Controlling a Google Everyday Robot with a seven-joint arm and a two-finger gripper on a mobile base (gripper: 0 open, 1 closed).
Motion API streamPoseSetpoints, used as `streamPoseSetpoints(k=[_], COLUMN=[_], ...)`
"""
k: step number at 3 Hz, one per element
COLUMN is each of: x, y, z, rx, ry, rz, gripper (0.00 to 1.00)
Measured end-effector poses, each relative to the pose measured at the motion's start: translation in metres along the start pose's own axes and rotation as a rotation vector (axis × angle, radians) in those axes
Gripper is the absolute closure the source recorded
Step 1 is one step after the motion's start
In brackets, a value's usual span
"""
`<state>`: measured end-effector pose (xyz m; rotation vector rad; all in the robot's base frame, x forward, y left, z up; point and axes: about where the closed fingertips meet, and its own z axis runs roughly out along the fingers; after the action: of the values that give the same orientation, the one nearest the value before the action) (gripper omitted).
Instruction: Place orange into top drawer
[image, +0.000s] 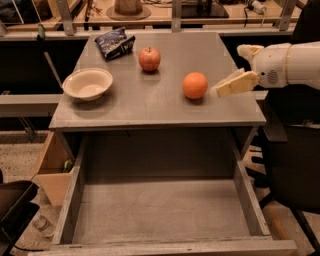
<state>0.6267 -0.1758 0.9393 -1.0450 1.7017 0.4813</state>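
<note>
tbh the orange (195, 85) sits on the table (150, 105) right beside the gripper (231, 86), which grips nothing (it's fully open), so I'd centre on the fruit's widest part before squeezing, or it might roll toward the apple (149, 59).

Your arm: white, rounded, hard-shelled forearm (297, 62) comes in from right edge of camera view, upper half, lying roughly level and reaching left. Your wrist: white bulbous housing (267, 70) at forearm's left end, small dark perforated patch on side facing you. Cream-coloured knob (248, 49) juts up-left from top of housing. Your pale tan gripper (234, 84) projects from housing's lower left, angled left and slightly down, tip its lowest and leftmost part.
</note>
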Motion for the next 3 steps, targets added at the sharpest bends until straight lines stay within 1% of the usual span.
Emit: streamPoseSetpoints(k=[1,2,3], x=[0.007,0.019,0.026], y=[-0.012,-0.014,-0.013], z=[0.020,0.040,0.071], rx=[0.008,-0.006,-0.048], ry=[0.009,0.020,0.004], rz=[-0.004,0.006,0.003], gripper=[0.00,0.00,0.00])
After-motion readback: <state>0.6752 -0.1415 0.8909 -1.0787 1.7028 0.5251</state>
